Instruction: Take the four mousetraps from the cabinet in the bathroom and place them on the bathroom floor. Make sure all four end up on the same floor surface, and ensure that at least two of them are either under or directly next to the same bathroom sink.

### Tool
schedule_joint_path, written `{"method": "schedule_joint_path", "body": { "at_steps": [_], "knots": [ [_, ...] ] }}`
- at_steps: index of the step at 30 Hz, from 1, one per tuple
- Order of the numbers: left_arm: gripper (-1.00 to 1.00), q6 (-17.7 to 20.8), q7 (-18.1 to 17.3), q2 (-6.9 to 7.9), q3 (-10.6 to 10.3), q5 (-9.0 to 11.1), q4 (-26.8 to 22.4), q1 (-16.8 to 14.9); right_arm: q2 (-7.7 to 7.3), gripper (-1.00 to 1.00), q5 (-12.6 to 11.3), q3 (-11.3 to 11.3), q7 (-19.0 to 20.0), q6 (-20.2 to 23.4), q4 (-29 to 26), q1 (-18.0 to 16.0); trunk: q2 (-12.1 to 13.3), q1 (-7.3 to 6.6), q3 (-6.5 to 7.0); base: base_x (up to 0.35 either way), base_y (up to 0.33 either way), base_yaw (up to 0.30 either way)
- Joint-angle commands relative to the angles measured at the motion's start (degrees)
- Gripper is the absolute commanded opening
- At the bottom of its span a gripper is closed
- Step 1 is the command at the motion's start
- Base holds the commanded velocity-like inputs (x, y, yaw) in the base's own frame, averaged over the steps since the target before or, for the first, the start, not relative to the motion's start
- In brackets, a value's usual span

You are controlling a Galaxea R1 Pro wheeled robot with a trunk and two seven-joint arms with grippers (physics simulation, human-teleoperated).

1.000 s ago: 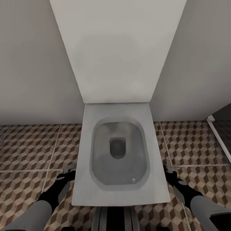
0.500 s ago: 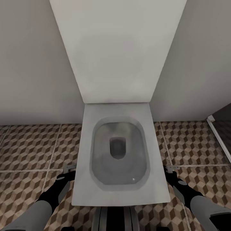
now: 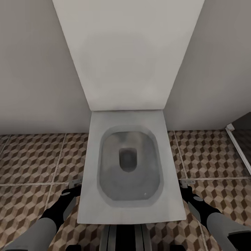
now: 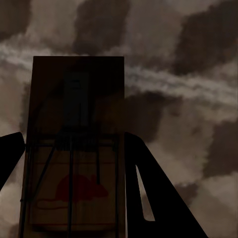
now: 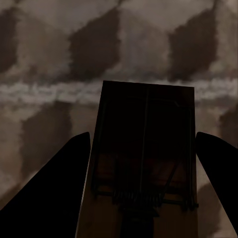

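Observation:
In the left wrist view, a tan mousetrap (image 4: 74, 148) with a red mouse print sits between the dark fingers (image 4: 148, 193) of my left gripper (image 4: 74, 136), which is shut on it. My right gripper (image 5: 143, 134) is shut on a second mousetrap (image 5: 144, 168). Both traps hang close above the cube-pattern bathroom floor (image 3: 31, 157). In the head view, my left gripper (image 3: 74, 184) and right gripper (image 3: 187, 184) are low, one on each side of the toilet. The cabinet, the sink and the other mousetraps are out of view.
A white square toilet (image 3: 129, 209) with its lid up against the wall stands directly ahead between my arms. Pale walls close the back. A dark opening with a white frame (image 3: 237, 146) shows at the right edge.
The head view has shifted very slightly. Both arms and the traps they hold keep the same pose.

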Motion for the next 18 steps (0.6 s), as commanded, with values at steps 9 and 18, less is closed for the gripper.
{"method": "schedule_joint_path", "body": {
  "at_steps": [9,18],
  "knots": [
    [-1.0,0.01,-0.07,-0.03,0.01,-0.06,0.01,0.02,0.01,-1.0,-0.01,0.01,-0.06,0.0,0.0,0.0,0.0,0.0,0.0,0.0,0.0,0.0],
    [-1.0,0.03,-0.07,-0.03,-0.03,-0.06,0.05,0.05,0.04,-1.0,-0.03,0.01,-0.05,0.0,0.0,0.0,0.0,0.0,0.0,0.0,0.0,0.0]
  ]
}}
